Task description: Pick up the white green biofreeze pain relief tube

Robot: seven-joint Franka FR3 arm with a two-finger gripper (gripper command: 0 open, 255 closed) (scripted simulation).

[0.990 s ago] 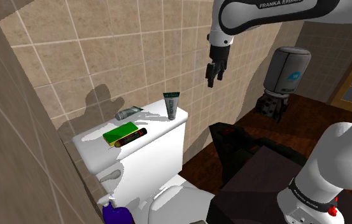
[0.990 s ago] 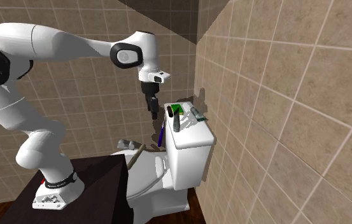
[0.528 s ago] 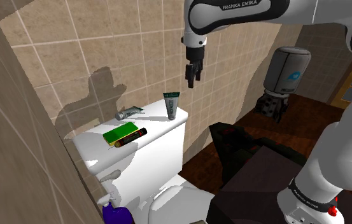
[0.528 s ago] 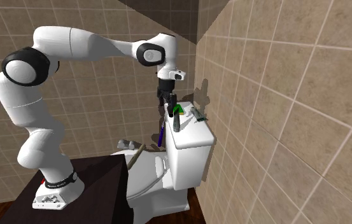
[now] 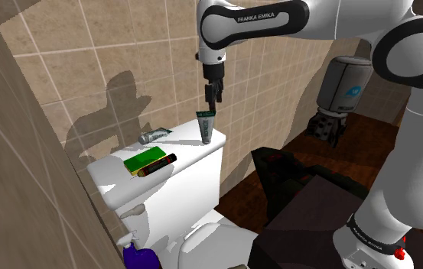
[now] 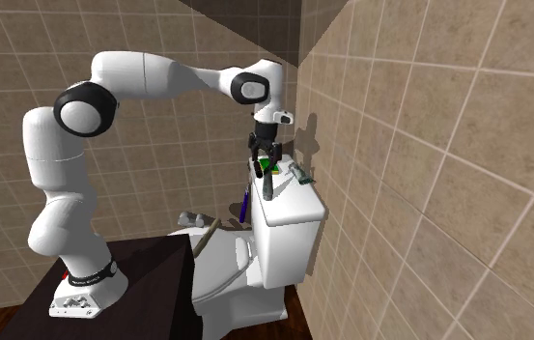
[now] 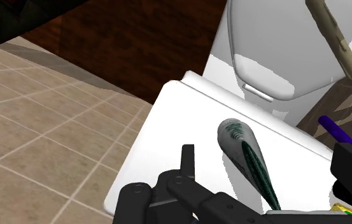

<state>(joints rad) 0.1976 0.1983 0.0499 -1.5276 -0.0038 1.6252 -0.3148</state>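
The tiled wall takes up the upper left of the shoulder view, and the toilet cistern is set against it at centre. This means the things on its lid can be approached only from above or from the open side.

The white arm is stretched across the top of that view and turned down at the wrist. The hand is thus brought in vertically, clear of the wall.

On the lid a flat green box and a dark red-ended stick are laid side by side left of centre. A grey tube is laid flat behind them, near the wall.

The white and green tube is stood upright near the lid's right end, well apart from the others. A grasp from above is therefore judged to be unhindered.

The gripper is held directly above the tube's top, just short of it. In the wrist view its fingers are spread apart, with the tube seen between them and untouched. The jaws are presumably kept released so that they can be lowered around the tube's body. The tube is not yet held.
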